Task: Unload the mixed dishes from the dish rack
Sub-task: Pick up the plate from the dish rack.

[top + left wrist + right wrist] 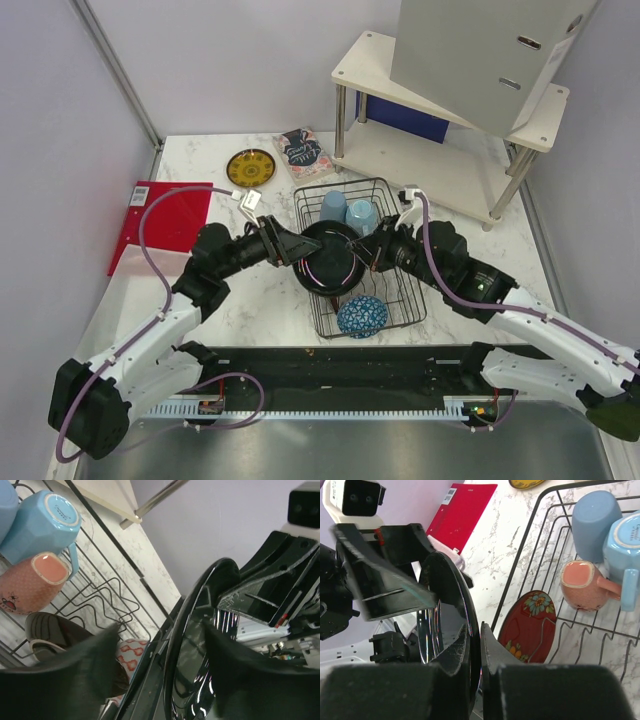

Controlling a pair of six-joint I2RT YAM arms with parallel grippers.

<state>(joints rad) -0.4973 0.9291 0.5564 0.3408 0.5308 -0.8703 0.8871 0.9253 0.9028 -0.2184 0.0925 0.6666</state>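
Note:
A black plate (330,262) is held tilted above the dish rack (402,300), between both grippers. My right gripper (477,625) is shut on its rim (445,625). My left gripper (161,630) is open, with one finger on each side of the plate's rim (200,645). In the rack are two light-blue cups (333,207) (362,215), a salmon-pink mug (582,585), a dark red plate with flowers (527,627) standing in the dividers, and a blue-and-white bowl (362,315) at the near end. A yellowish plate (250,167) lies on the table behind the rack, to its left.
A patterned booklet (300,152) lies next to the yellowish plate. A red folder (160,220) lies at the table's left edge. A white two-tier shelf (450,150) with metal legs stands at the back right, close behind the rack.

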